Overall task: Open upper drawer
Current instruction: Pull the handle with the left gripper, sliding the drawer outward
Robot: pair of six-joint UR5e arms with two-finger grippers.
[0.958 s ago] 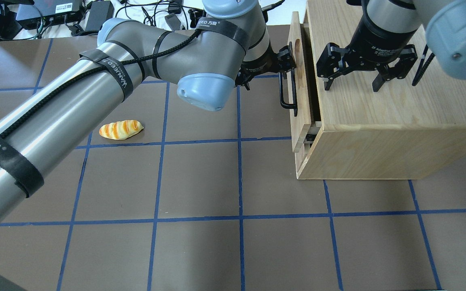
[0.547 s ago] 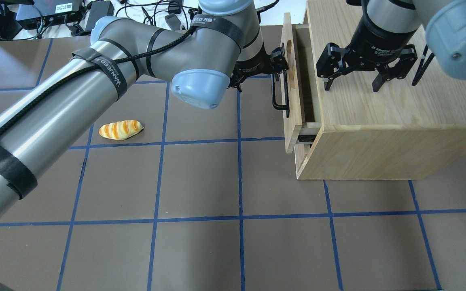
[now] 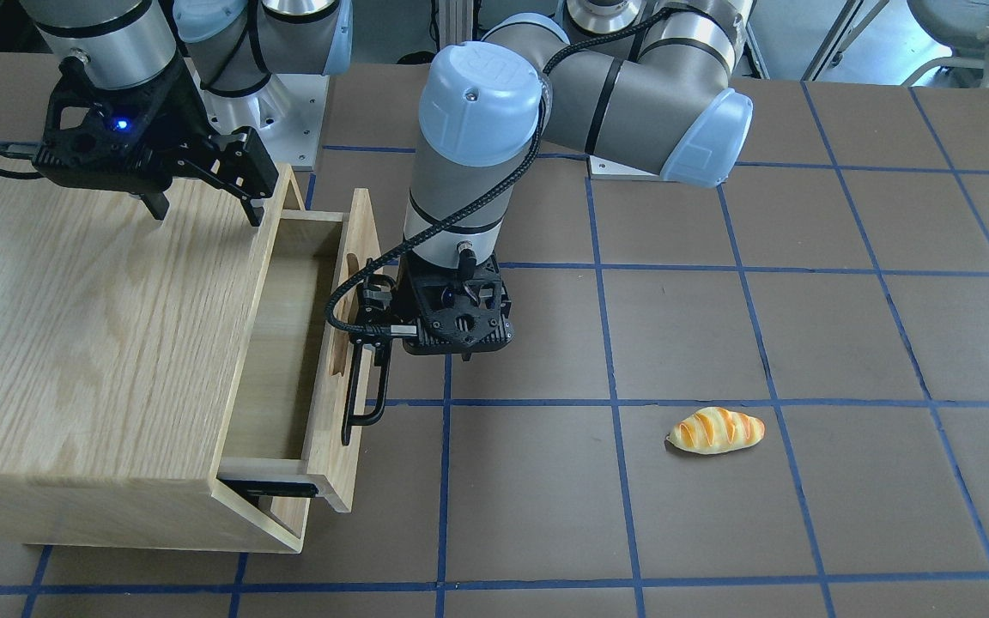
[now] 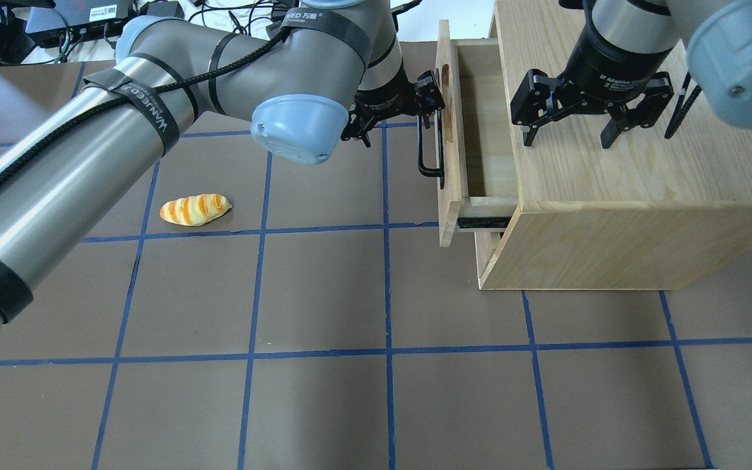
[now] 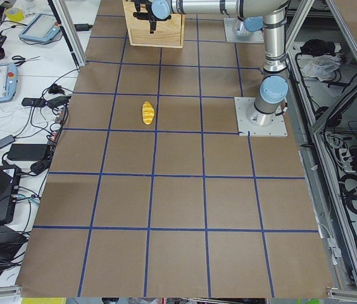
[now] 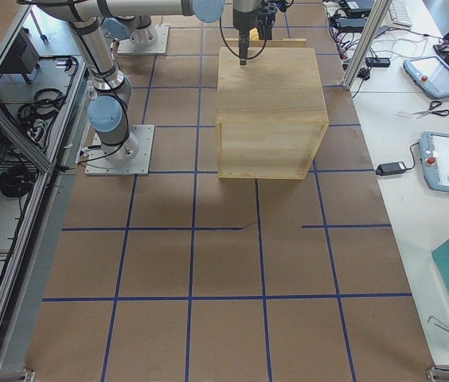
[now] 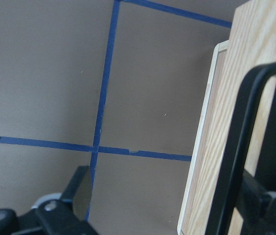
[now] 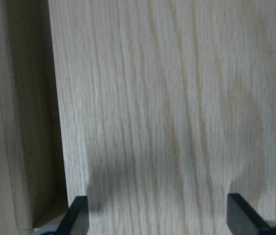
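The upper drawer of the light-wood cabinet stands pulled partly out toward the left, its inside bare. My left gripper is at the black bar handle. In the left wrist view its fingers stand wide apart, and one finger is hooked behind the handle against the drawer front. It is open, not clamped. My right gripper is open and empty just above the cabinet top, near the drawer opening.
A toy bread loaf lies on the brown mat to the left, apart from both arms. The left arm's forearm crosses the left half of the table. Cables and boxes lie beyond the far edge.
The drawer has slid out to the left, and its opening has grown much wider. My left gripper moved left with the handle. The right gripper has not moved.
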